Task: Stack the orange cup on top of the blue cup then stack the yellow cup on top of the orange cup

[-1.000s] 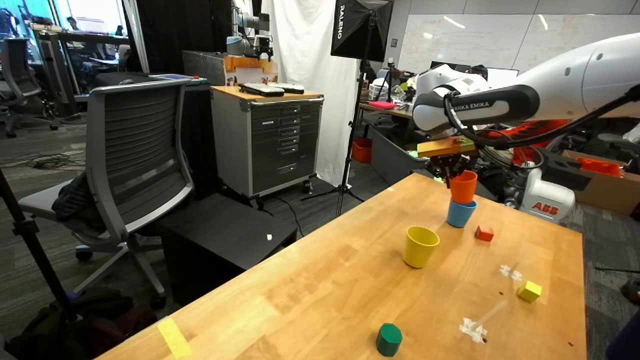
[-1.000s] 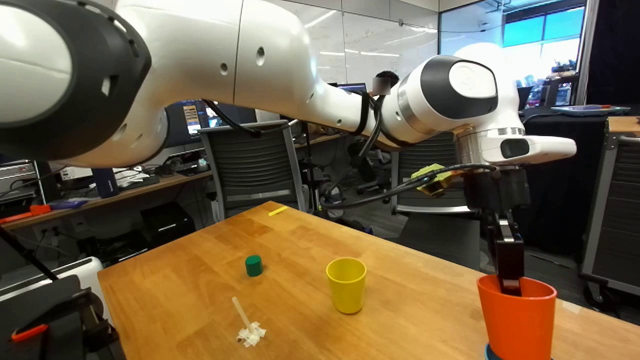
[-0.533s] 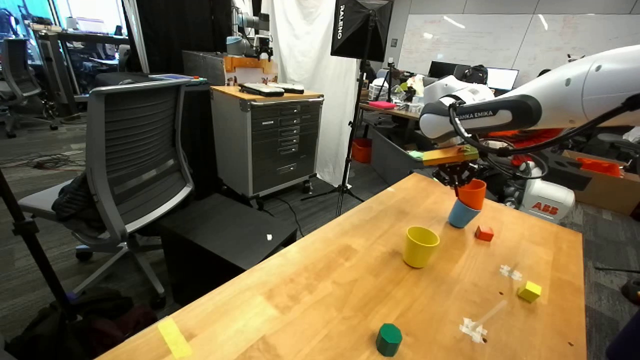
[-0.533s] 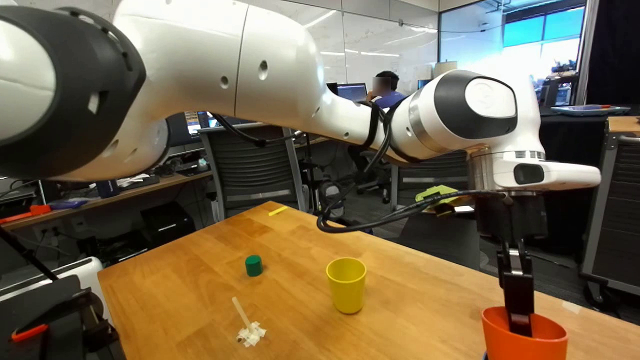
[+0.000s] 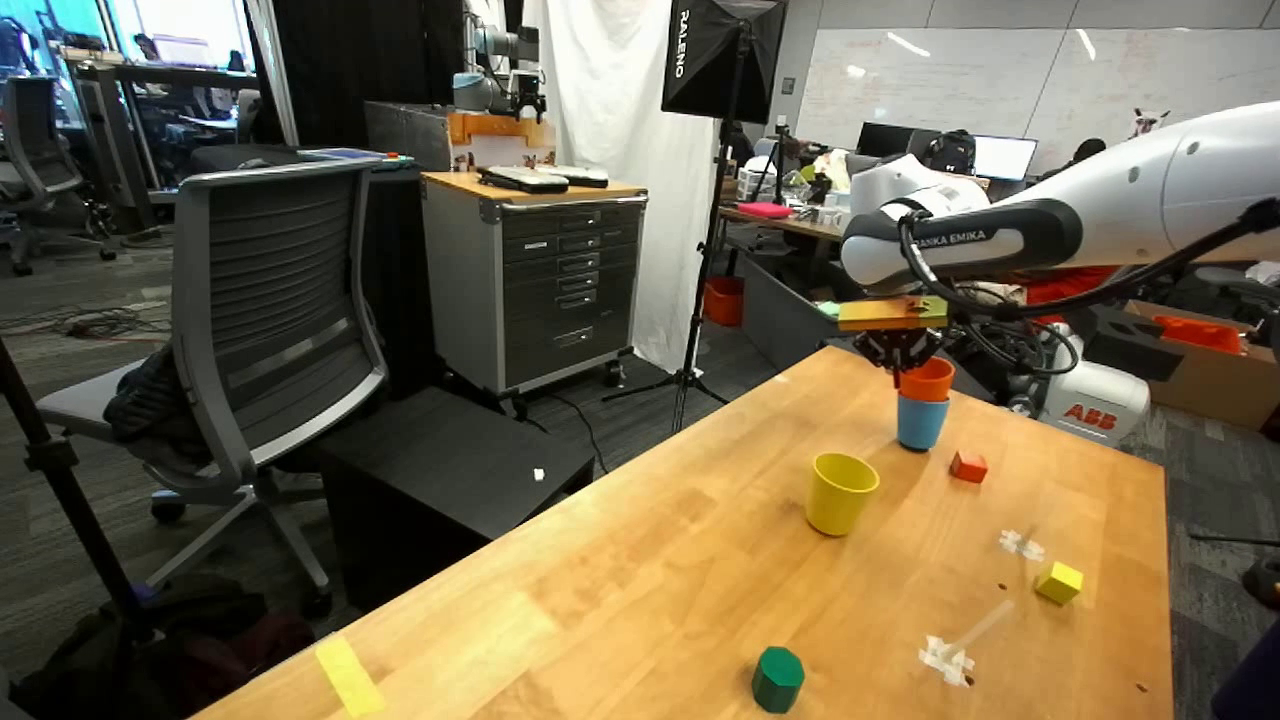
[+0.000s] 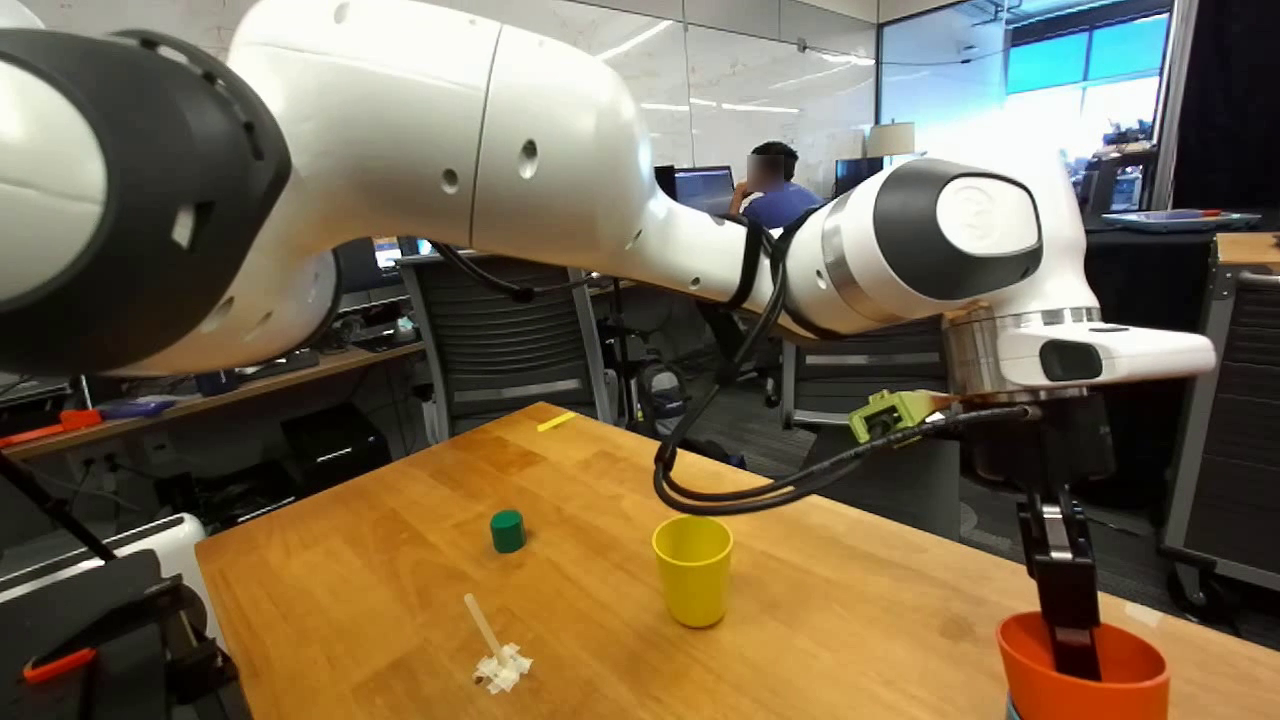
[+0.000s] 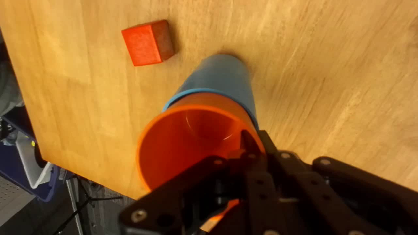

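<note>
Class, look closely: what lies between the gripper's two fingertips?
The wall of the orange cup: the wrist view shows the gripper straddling it, partly inside the cup, partly outside.

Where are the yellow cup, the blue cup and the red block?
Yellow cup (image 6: 694,588), in an exterior view: its outer wall.
Blue cup (image 7: 221,76), in the wrist view: its outer wall.
Red block (image 7: 144,45), in the wrist view: its brighter face.
</note>
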Motion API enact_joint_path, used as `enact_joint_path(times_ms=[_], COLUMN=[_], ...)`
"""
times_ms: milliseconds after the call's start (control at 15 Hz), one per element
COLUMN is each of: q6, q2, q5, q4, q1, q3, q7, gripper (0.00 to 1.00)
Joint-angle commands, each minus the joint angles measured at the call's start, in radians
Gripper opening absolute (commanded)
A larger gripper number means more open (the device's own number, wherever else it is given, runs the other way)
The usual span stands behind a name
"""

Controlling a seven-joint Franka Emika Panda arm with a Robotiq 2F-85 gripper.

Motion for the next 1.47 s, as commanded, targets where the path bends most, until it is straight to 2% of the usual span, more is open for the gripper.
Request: enact_joint_path(times_ms=[0,533,600,733,933,1000,1267,1333,1400], q6=[0.079,0.123,0.117,0.123,0.15,0.176,0.222,0.234,0.254], q2=[0.034,0.042,0.041,0.046,0.065,0.047,0.054,0.054,0.054], q5=[0.018,0.026,0.029,0.036,0.049,0.046,0.046,0.045,0.044], q4=[0.025,0.011,0.01,0.016,0.022,-0.016,-0.034,-0.039,-0.044], q1=[-0.008,-0.01,-0.011,-0.012,-0.015,-0.012,-0.019,-0.02,-0.022], q3=[0.008,0.014,0.017,0.021,0.026,0.028,0.038,0.039,0.039], q7=[0.021,0.028,0.03,0.031,0.03,0.034,0.036,0.035,0.035], gripper=[0.01,0.01,0.3,0.36,0.61,0.67,0.98,1.0,0.92])
